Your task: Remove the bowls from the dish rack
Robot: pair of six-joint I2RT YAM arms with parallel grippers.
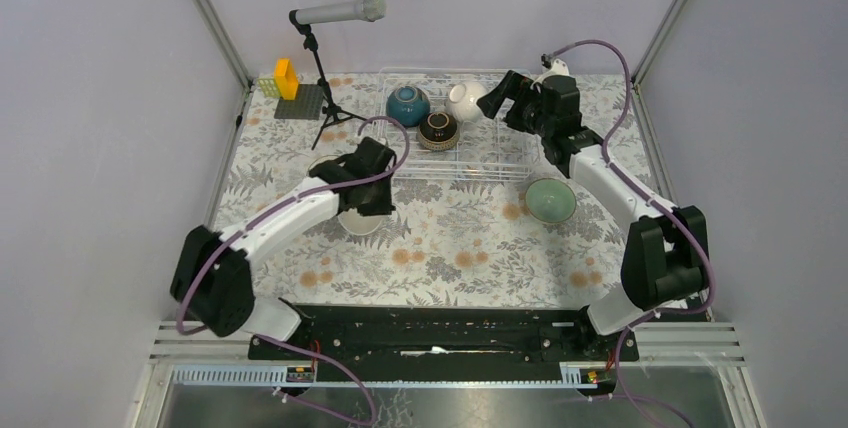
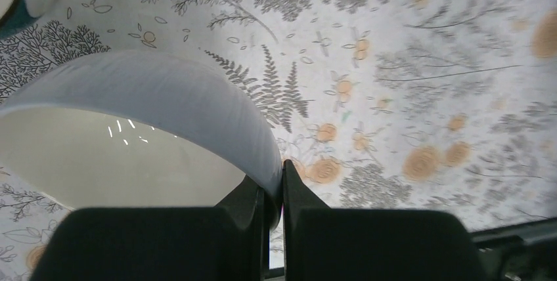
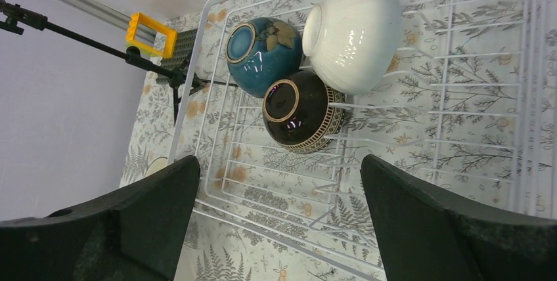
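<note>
**Set it flat**

Near left, your left claw [image 2: 281,192] pinches the white bowl [image 2: 164,94] by its rim: ease it level onto the tabletop [image 2: 427,64]. Farther right, your right claw [image 3: 279,182] hangs spread over the dish rack [image 1: 490,153]; take its brown bowl [image 3: 302,113] squarely.

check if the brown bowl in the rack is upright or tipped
Tipped, nearly upside down: the brown bowl shows its foot ring up, rim on the dish rack wires.
</note>
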